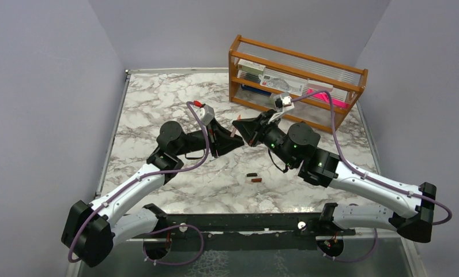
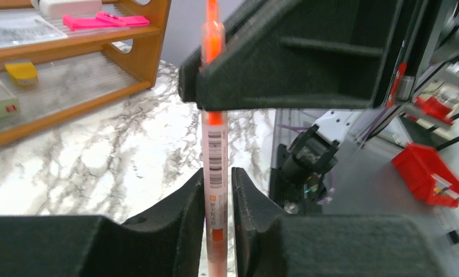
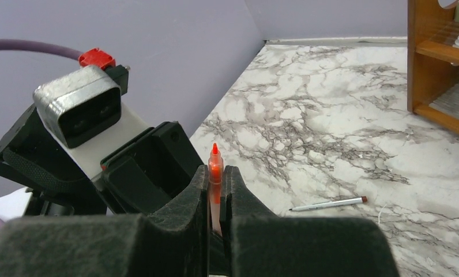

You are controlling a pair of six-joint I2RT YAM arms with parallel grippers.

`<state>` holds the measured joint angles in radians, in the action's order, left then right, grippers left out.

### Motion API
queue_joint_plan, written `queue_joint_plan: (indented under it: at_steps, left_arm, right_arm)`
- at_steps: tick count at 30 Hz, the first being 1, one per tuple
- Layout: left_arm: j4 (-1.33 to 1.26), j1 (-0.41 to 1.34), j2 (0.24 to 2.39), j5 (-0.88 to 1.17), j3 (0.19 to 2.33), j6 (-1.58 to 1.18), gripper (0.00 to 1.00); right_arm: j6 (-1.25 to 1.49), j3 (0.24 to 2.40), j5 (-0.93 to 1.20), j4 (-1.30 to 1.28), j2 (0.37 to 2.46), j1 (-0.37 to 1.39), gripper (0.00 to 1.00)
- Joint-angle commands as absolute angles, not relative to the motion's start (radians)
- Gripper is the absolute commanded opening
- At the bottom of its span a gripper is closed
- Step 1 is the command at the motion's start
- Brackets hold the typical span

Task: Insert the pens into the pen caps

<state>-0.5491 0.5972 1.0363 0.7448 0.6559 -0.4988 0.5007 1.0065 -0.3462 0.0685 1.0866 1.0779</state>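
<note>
The translucent orange-red pen [image 2: 215,151] is between both grippers above the table's middle. My left gripper [image 2: 218,173] is slightly open around its labelled barrel. My right gripper [image 3: 216,171] is shut on it near the front, and the orange tip [image 3: 214,151] sticks out past the fingertips. In the top view the left gripper [image 1: 230,141] and right gripper [image 1: 240,128] meet tip to tip. A black cap [image 1: 251,174] and a dark red cap [image 1: 256,180] lie side by side on the marble, nearer than the grippers. One silvery-grey pen [image 3: 328,203] lies flat on the table. The other grey pen is out of view.
A wooden rack [image 1: 299,57] stands at the back right with boxes and a bright pink strip [image 1: 331,98] on its shelves; it also shows in the left wrist view [image 2: 152,34]. The marble table [image 1: 158,104] has walls along its left and far edges.
</note>
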Motion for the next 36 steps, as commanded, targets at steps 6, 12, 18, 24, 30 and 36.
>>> queue_joint_plan:
  at_steps: [6,12,18,24,30,36]
  left_arm:
    - [-0.582,0.598,1.008,0.653,0.675,-0.494,0.40]
    - [-0.583,0.598,1.018,0.639,0.680,-0.501,0.19]
    - [-0.582,0.598,1.020,0.609,0.672,-0.502,0.00]
    - [-0.393,0.592,1.000,0.415,0.692,-0.453,0.00]
    - [-0.289,0.549,1.031,0.383,0.722,-0.426,0.00]
    - [-0.276,0.543,1.012,0.365,0.707,-0.417,0.00]
  right_arm:
    - [0.478,0.996,-0.307,0.058,1.106,1.078,0.01]
    - [0.472,0.995,-0.299,0.057,1.106,1.078,0.01]
    - [0.465,0.993,-0.300,0.043,1.113,1.078,0.13]
    - [0.461,1.015,-0.486,-0.175,1.048,1.078,0.54]
    - [0.503,0.867,-0.476,-0.410,0.975,1.078,0.57]
    - [0.698,0.692,-0.344,-0.493,0.988,1.078,0.28]
